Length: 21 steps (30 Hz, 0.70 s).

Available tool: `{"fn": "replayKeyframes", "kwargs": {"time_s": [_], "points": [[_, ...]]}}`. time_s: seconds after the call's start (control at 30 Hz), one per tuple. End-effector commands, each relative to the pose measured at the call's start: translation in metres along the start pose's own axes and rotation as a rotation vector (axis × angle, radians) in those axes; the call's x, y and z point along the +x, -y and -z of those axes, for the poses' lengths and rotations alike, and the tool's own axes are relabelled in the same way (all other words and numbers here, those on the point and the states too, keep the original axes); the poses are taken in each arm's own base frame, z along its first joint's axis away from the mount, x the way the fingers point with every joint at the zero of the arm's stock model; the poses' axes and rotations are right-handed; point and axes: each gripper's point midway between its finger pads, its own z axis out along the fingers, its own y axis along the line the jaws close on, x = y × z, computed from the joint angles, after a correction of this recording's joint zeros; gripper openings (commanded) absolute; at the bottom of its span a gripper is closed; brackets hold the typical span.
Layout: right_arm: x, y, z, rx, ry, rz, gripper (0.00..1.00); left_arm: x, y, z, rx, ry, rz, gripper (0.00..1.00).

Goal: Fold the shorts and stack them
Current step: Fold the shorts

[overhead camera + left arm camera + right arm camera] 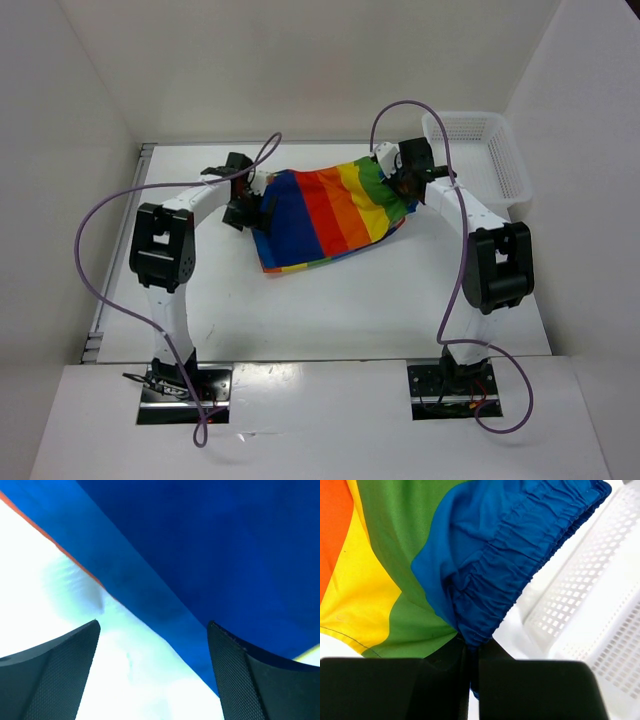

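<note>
White bench [350, 300] fills most of the overhead view. On its far middle lie the rainbow-striped shorts [330, 215], spread slantwise between the two arms, with their left end nearer than their right. The stripes run from dark blue on the left through red, orange and yellow to green on the right.

A white plastic mesh basket [505, 165] stands at the far right of the bench, just right of the right arm's wrist. The shorts lie wholly outside it, to its left. In the right wrist view its mesh wall [600, 605] shows just beyond the cloth.

The right arm [495, 265] reaches to the right end of the shorts. The right jaws are together, clamped on a gathered blue elastic band [520, 555] beside the green stripe. The band is pinched between the black fingers [395, 690], and green, yellow and orange cloth spreads off to the left.

The left arm [160, 250] reaches to the dark blue left end. The left jaws stand apart and grip nothing. In the left wrist view, two black textured fingers [50, 675] sit wide of each other, and the blue edge of the shorts [225, 540] runs diagonally across the gap above the white bench [50, 580]. A thin orange line follows that edge at the far left. Whether the right-hand finger touches the cloth cannot be told.
</note>
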Motion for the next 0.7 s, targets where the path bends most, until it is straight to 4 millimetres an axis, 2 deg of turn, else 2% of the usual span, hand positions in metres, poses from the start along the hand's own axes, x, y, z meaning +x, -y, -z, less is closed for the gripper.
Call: {"fn": "replayKeyframes", "kwargs": {"time_s": [0.0,0.03,0.1,0.17,0.2,0.23,0.33,0.37,0.43,0.47,0.5,0.53,0.57,0.67], "points": [[-0.033,0.042,0.035,0.146,0.094,0.021,0.01,-0.011,0.005,-0.018,0.012,0.017,-0.024,0.92],[-0.031,0.041,0.035,0.141,0.086,0.033,0.01,-0.007,0.007,-0.032,0.017,-0.012,-0.028,0.90],[-0.034,0.045,0.037,0.156,0.088,0.031,0.01,-0.010,0.012,-0.042,0.030,-0.020,-0.038,0.82],[-0.042,0.053,0.046,0.181,0.107,0.027,0.01,-0.015,0.024,-0.052,0.063,-0.023,-0.055,0.68],[-0.044,0.057,0.048,0.195,0.109,0.025,0.01,-0.017,0.030,-0.054,0.095,-0.022,-0.055,0.56],[-0.050,0.056,0.051,0.208,0.114,0.033,0.01,-0.016,0.035,-0.060,0.113,-0.030,-0.062,0.52],[-0.076,0.025,0.054,0.215,0.119,0.141,0.01,-0.023,0.045,-0.064,0.149,-0.027,-0.072,0.39],[-0.094,-0.005,0.053,0.171,0.145,0.191,0.01,-0.024,0.048,-0.062,0.161,-0.026,-0.072,0.37],[-0.117,-0.024,0.057,0.145,0.190,0.166,0.01,-0.027,0.047,-0.064,0.161,-0.023,-0.072,0.36],[-0.127,-0.051,0.050,0.103,0.195,0.195,0.01,-0.027,0.047,-0.064,0.161,-0.023,-0.072,0.36],[-0.139,-0.061,0.052,0.092,0.217,0.210,0.01,-0.027,0.046,-0.064,0.152,-0.024,-0.073,0.35],[-0.142,-0.075,0.050,0.086,0.212,0.223,0.01,-0.027,0.046,-0.064,0.152,-0.024,-0.073,0.35],[-0.155,-0.100,0.051,0.062,0.238,0.244,0.01,-0.027,0.046,-0.064,0.152,-0.024,-0.073,0.33],[-0.169,-0.141,0.047,0.002,0.262,0.257,0.01,-0.030,0.046,-0.063,0.151,-0.015,-0.075,0.30]]}}
